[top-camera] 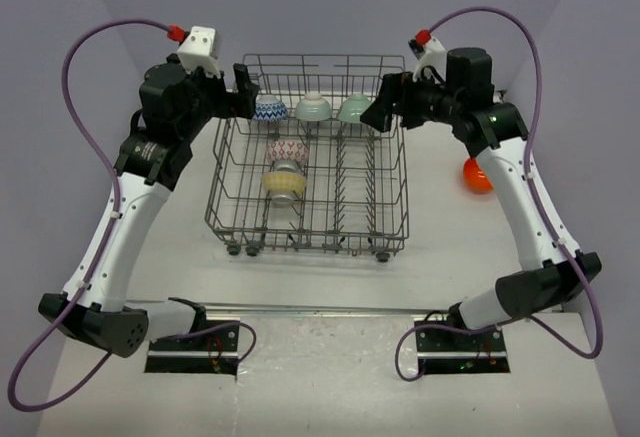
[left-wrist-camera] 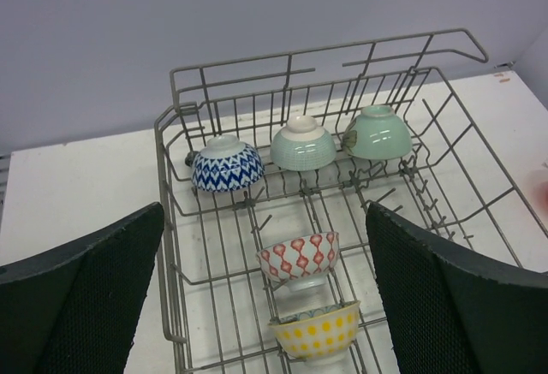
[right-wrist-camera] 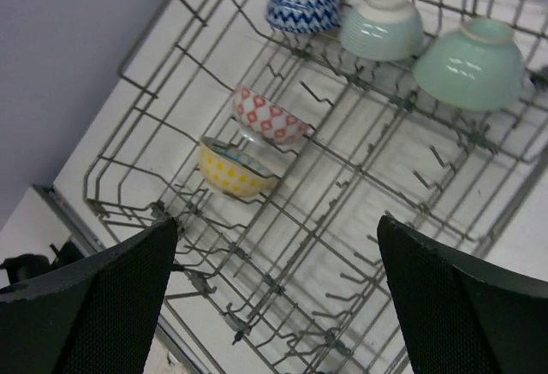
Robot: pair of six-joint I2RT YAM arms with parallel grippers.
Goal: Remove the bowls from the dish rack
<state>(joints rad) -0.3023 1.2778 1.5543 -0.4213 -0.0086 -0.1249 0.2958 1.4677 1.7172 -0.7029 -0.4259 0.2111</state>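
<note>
The grey wire dish rack (top-camera: 310,56) stands mid-table. Along its back row sit a blue-and-white bowl (top-camera: 269,109) and two mint green bowls (top-camera: 313,107) (top-camera: 354,109), all upside down. In front of them a red-and-white bowl (top-camera: 288,150) and a cream bowl with yellow dots (top-camera: 284,181) lean on the tines. An orange-red bowl (top-camera: 477,175) lies on the table to the right of the rack. My left gripper (top-camera: 243,92) hangs open over the rack's back left corner. My right gripper (top-camera: 383,107) hangs open over the back right. Neither holds anything.
Purple walls close in the table at the back and on both sides. The rack's tall wire sides rise right beside both grippers. White tabletop shows to the left and right of the rack and in front of it, up to the arm bases.
</note>
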